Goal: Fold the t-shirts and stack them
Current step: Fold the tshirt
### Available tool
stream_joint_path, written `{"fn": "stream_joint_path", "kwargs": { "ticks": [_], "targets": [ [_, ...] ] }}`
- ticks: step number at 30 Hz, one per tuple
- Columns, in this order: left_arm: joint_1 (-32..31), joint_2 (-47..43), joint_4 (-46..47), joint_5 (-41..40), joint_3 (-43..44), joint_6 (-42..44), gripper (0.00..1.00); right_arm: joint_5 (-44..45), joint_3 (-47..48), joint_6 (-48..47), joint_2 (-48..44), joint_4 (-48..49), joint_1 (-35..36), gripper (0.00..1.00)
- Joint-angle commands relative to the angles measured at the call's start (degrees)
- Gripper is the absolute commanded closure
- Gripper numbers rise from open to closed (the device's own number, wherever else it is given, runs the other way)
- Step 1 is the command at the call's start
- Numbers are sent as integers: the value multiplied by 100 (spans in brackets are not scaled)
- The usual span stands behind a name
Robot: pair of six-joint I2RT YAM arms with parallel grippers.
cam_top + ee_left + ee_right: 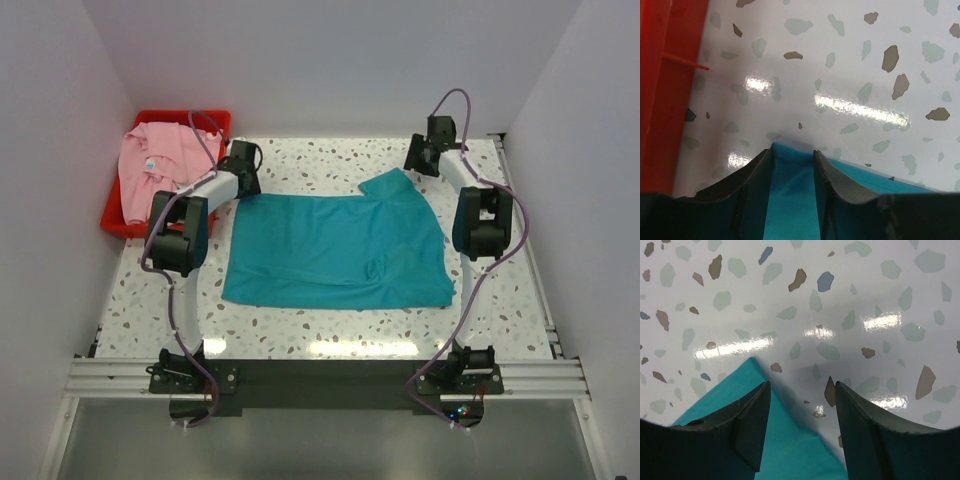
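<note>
A teal t-shirt (335, 250) lies spread flat on the speckled table. A pink t-shirt (160, 165) lies crumpled in the red bin. My left gripper (244, 182) is low over the teal shirt's far left corner. In the left wrist view it (792, 156) is open, and the corner of the teal cloth (790, 200) lies between the jaws. My right gripper (417, 165) is at the far sleeve tip. In the right wrist view it (801, 390) is partly open over the teal sleeve's edge (795, 455), one finger above the cloth and the other above bare table.
The red plastic bin (118, 225) stands at the table's far left corner, and its wall (660, 100) is close on the left of my left gripper. White walls enclose the table on three sides. The arm bases sit on a rail (320, 378) at the near edge.
</note>
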Motion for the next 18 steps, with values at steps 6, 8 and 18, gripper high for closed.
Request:
{"fn": "stream_joint_path", "kwargs": {
  "ticks": [6, 8, 18],
  "targets": [
    [-14, 113, 125, -113, 108, 98, 64, -77, 235, -203, 25, -66, 178, 42],
    [-14, 139, 116, -104, 143, 89, 66, -112, 191, -212, 43, -57, 204, 42],
    [-14, 245, 90, -69, 248, 81, 73, 10, 182, -151, 157, -286, 284, 45]
  ]
}}
